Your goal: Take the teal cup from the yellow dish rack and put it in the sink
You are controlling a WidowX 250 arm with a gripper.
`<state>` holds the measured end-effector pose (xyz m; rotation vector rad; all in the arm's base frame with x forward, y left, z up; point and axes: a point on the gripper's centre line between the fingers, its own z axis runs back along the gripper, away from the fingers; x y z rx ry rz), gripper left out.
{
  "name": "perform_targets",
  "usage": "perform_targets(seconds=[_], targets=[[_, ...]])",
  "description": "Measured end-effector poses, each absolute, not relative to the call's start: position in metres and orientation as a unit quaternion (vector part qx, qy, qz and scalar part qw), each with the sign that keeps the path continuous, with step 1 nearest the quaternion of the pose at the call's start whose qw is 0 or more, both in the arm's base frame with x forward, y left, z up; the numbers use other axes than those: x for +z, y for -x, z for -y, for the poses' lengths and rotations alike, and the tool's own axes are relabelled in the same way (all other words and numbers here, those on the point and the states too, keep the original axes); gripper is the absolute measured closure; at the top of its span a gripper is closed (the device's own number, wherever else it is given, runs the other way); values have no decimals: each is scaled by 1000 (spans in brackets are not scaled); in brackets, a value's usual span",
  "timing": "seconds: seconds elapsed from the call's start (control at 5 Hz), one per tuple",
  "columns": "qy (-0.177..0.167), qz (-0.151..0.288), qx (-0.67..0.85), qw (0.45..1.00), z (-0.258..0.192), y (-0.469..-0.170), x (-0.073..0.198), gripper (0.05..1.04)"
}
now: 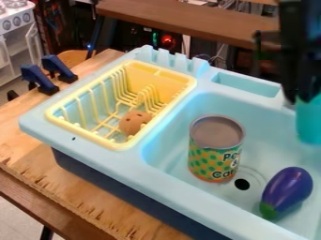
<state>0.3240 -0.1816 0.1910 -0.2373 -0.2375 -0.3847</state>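
My gripper (301, 93) holds the teal object (309, 121). Swinging low could topple the can (215, 152).

Robotics lab or workshop, black robot arm (300, 51) over a toy sink unit (156, 183), wooden worktop (37, 157) with blue clamps (39, 78), white toy stove (15, 19) at upper left, dark equipment with small lit lamps (167, 39), loose cables (219, 55) behind.

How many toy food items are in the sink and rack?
3: the can in the basin, the eggplant beside the drain hole, and the brown round one in the yellow rack. Others may be hidden.
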Motion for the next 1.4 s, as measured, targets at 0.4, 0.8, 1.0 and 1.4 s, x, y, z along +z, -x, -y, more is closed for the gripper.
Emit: perform_targets(seconds=[0.4,0.8,1.0,1.4], targets=[[88,113,-160,977,175,-329,183,985],[56,97,-137,984,166,-333,165,986],[55,87,-123,987,158,-336,156,986],[74,69,-101,990,150,-342,140,793]])
